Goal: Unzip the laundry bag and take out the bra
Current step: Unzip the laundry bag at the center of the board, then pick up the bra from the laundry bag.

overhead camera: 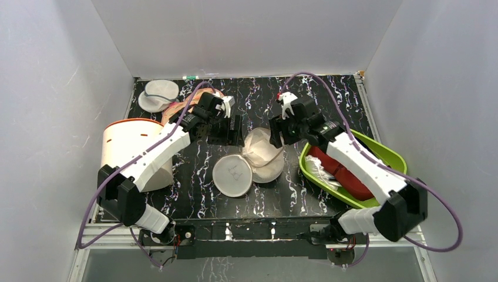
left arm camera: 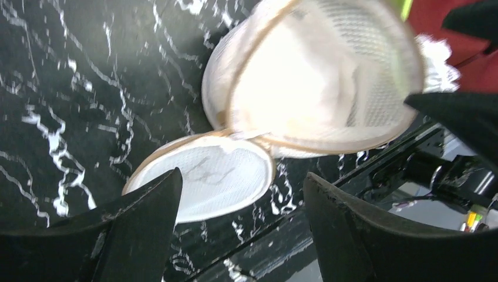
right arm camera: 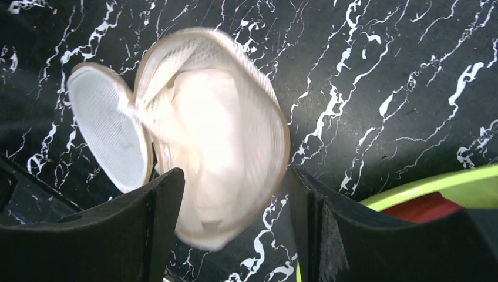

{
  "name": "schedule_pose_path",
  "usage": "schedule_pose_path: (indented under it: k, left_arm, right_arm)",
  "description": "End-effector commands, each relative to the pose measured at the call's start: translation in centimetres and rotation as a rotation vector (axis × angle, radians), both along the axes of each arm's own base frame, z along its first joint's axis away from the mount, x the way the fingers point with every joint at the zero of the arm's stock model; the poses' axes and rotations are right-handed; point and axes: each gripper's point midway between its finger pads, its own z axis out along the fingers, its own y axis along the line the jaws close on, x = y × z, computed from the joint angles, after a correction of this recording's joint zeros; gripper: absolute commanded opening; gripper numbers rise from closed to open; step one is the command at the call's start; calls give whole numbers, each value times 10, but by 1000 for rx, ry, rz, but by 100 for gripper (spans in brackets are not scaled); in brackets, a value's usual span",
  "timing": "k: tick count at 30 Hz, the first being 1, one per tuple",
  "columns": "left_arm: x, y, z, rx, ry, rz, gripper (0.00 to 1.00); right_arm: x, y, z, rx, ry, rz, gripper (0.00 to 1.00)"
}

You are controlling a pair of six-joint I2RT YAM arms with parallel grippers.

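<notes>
— Trouble is looming mostly around the laundry bag (overhead camera: pixel 253 160) itself. It is lying unzipped on the black marbled table (overhead camera: pixel 194 188), with its flat half (overhead camera: pixel 233 175) resting face up and its domed half (overhead camera: pixel 265 150) leaning just behind that, on the tray side.

— Are the grippers holding anything?

— No. The left gripper (left arm camera: pixel 241 182) is hanging above the bag's flat half with its fingers spread and nothing between them. The right gripper (right arm camera: pixel 235 173) is hovering over the domed half with its jaws wide apart too, clamping nothing.

— And the bra (overhead camera: pixel 343 176)?

— I am judging it to be the red bundle lying in the green tray (overhead camera: pixel 393 154) just right of the bag, though its cups and straps are not showing clearly. Nothing red is showing inside the bag, only pale fabric.

— So what is worrying you?

— The bag is coming out blurred in the right wrist view, so I am guessing it is unsettled. A gripper closing from here is likely to be pinching only loose mesh or that pale lining. Mesh this light is going to be lifting or dragging, perhaps flipping the domed half shut over the flat one. The left fingers are also sitting well above the bag, so a careless descent is risking a scrape against the table or a shove that sends the bag sliding toward the tray.
</notes>
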Motion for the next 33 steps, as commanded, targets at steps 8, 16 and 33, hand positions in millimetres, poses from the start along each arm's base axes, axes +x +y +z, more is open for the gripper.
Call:
schedule_pose_path:
  k: [8, 16, 33]
  left_arm:
    - [68, -54, 26, -150, -134, -37, 73]
    - [83, -65, -8, -301, 28, -64, 66]
    - [51, -78, -34, -445, 127, -182, 16]
  right_arm:
    - [-26, 11, 28, 185, -38, 24, 63]
    - [-36, 54, 29, 395, 79, 128, 49]
    - [-56, 23, -74, 244, 226, -5, 36]
